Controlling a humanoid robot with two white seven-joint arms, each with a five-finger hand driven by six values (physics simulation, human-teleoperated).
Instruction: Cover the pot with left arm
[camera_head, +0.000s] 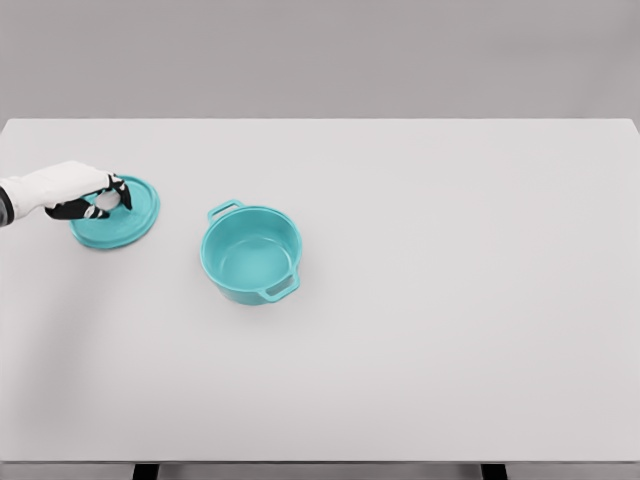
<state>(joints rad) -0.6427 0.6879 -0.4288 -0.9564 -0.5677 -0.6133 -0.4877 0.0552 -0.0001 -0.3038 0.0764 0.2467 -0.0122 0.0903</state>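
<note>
Left robot hand (95, 199) in from left edge, fingers curled onto knob of flat round teal lid (118, 214), lid flat on white tabletop (450, 300) near its left edge. Just right of lid, apart from it: open teal two-handled pot (251, 254), upright, uncovered. Further right, bare tabletop out to right edge.

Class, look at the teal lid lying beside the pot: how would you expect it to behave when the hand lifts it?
The lid looks rigid and flat, so it probably won't flex. Being thin and disc-shaped, it may tilt when lifted off-centre. The left hand sits over its middle; whether it grips yet is unclear.
</note>
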